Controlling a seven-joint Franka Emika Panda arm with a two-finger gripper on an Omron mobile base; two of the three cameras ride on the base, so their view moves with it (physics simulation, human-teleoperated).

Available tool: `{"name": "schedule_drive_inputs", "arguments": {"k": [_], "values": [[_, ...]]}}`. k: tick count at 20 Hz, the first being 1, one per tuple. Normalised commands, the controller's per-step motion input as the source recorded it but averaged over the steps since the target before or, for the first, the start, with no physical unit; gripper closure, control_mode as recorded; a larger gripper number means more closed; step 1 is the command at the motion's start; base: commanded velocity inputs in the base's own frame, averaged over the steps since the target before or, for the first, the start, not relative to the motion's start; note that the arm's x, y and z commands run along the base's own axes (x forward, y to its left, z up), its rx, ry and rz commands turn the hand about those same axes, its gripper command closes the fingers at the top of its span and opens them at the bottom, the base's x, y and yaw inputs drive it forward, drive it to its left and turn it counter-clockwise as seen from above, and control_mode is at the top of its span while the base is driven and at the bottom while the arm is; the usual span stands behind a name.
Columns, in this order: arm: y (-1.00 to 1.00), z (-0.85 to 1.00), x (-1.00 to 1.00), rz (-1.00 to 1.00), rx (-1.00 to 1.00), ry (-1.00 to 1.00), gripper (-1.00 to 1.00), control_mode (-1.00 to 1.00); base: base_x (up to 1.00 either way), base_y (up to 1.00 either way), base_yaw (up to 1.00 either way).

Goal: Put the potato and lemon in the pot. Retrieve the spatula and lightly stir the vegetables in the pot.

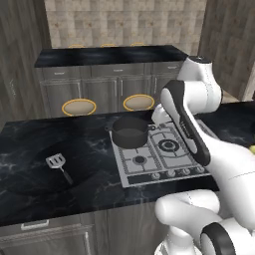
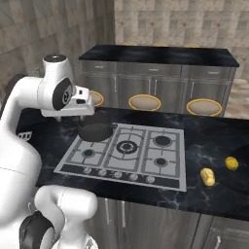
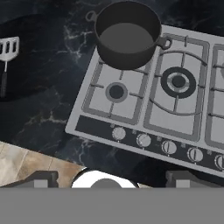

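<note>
The dark pot (image 3: pixel 127 34) stands empty on the stove's rear left burner, also seen at pot (image 1: pixel 129 132) and pot (image 2: pixel 96 130). The spatula (image 3: pixel 7 54) lies flat on the black counter left of the stove, its slotted head pointing away from me; it shows too as spatula (image 1: pixel 58 165). On the counter right of the stove lie the oblong potato (image 2: pixel 207 176) and the rounder lemon (image 2: pixel 232 163). My gripper (image 3: pixel 112 180) hovers high over the stove's front edge, open, with nothing between its fingers.
The silver cooktop (image 2: pixel 127 151) has several burners and a row of knobs (image 3: pixel 168 147) along its front. The black marble counter (image 1: pixel 30 149) ends at a front edge over cabinets. Round stools (image 1: pixel 78 106) stand behind it, before a second counter (image 2: pixel 160 54).
</note>
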Motion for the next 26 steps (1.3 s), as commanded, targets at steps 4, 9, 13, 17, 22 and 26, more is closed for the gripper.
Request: {"name": "schedule_drive_inputs", "arguments": {"k": [4,9,13,17,22,26], "values": [[-0.52,-0.54,-0.33,0.04,0.04,-0.02,-1.00,-1.00,0.00,0.00,0.00],[-0.91,-0.04,-0.81,-0.04,0.08,-0.04,-1.00,-1.00,0.00,0.00,0.00],[-0.96,0.02,-0.41,-0.18,0.12,0.04,-1.00,-1.00,0.00,0.00,0.00],[-0.99,0.14,0.00,-0.38,0.12,0.21,-1.00,-1.00,0.00,0.00,0.00],[-0.68,0.17,0.20,-0.44,0.01,0.25,-1.00,-1.00,0.00,0.00,0.00],[-0.54,0.42,0.52,-0.42,-0.02,0.34,-1.00,-1.00,0.00,0.00,0.00]]}}
